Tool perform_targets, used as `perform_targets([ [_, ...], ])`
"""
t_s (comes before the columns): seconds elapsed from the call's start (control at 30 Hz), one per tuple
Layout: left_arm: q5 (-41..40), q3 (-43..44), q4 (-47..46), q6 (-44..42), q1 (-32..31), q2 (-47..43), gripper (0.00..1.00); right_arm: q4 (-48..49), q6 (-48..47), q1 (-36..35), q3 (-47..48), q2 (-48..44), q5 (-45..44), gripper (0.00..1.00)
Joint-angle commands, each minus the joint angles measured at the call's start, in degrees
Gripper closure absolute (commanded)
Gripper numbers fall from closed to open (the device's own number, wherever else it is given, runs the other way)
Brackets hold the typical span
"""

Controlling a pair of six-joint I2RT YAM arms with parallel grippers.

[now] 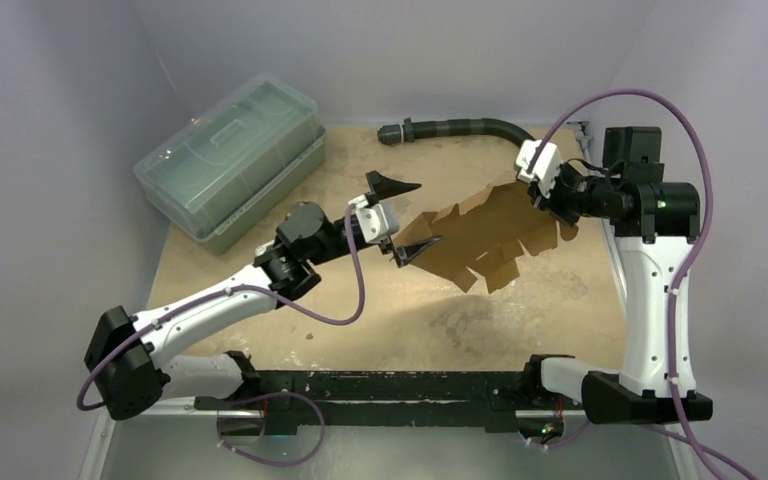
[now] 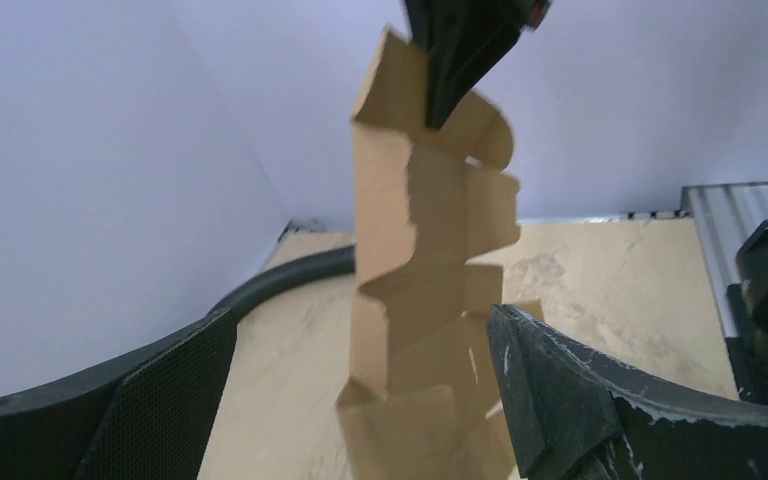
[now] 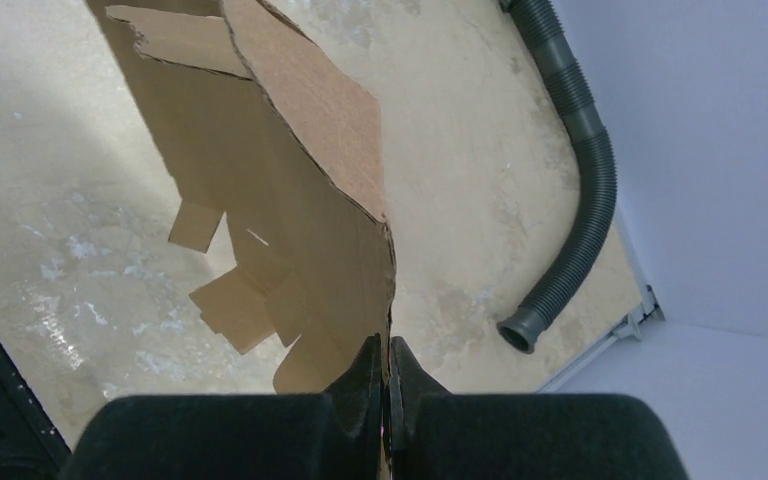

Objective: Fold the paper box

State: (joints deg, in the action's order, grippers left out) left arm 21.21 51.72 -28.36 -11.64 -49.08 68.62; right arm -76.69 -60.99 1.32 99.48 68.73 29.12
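The paper box (image 1: pixel 490 235) is a flat brown cardboard die-cut blank with flaps and tabs. It is held tilted above the worktop (image 1: pixel 410 320), between the two arms. The right gripper (image 1: pixel 550 200) is clamped on its right edge, and the right wrist view shows the fingers (image 3: pixel 365 365) pinching the sheet. The left gripper (image 1: pixel 428 212) is spread wide at the blank's left end. In the left wrist view the blank stands between the fingers (image 2: pixel 550 400); contact cannot be determined. Only the top view shows the lidded plastic bin (image 1: pixel 230 160).

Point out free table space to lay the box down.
Free: near strip of table, between box and base rail; smaller patch between bin and hose. Crowded: middle, left gripper and right gripper at the box.
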Motion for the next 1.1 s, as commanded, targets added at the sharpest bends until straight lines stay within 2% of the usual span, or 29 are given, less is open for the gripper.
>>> perform_targets([
  [0.0, 2.3, 3.8, -7.1, -2.7, -3.7, 3.3, 0.04, -0.6, 1.9, -0.9, 0.6, 0.8, -0.2, 1.00],
  [0.27, -6.8, 6.7, -9.1, -5.2, -9.1, 9.3, 0.11, 1.0, 3.5, -2.5, -1.2, 1.7, 1.9, 1.00],
  [0.37, -14.9, 8.5, -9.3, -5.9, -10.0, 11.8, 0.18, 1.7, 3.7, -2.8, -1.8, 1.6, 2.2, 1.00],
  [0.47, -18.7, 9.4, -10.7, -6.2, -10.0, 13.6, 0.26, 1.9, 3.9, -3.1, -2.0, 1.7, 2.3, 1.00],
  [0.53, -19.1, 10.3, -10.9, -6.4, -10.0, 14.8, 0.34, 2.0, 3.9, -3.2, -2.0, 1.7, 2.2, 1.00],
  [0.73, -19.3, 13.1, -7.8, -7.5, -10.0, 17.5, 0.70, 2.4, 4.1, -3.3, -2.2, 1.7, 2.3, 1.00],
  [0.83, -17.9, 13.7, -6.0, -7.6, -10.0, 17.7, 1.00, 2.6, 4.1, -3.3, -2.8, 1.4, 3.0, 1.00],
  [0.97, -18.2, 13.7, -4.5, -6.9, -10.0, 16.9, 1.00, 2.9, 4.7, -3.3, -3.8, 1.0, 4.5, 1.00],
  [1.07, -19.6, 11.3, -5.9, -4.7, -10.0, 14.9, 1.00, 3.3, 5.4, -3.3, -5.5, 0.4, 10.2, 0.85],
])
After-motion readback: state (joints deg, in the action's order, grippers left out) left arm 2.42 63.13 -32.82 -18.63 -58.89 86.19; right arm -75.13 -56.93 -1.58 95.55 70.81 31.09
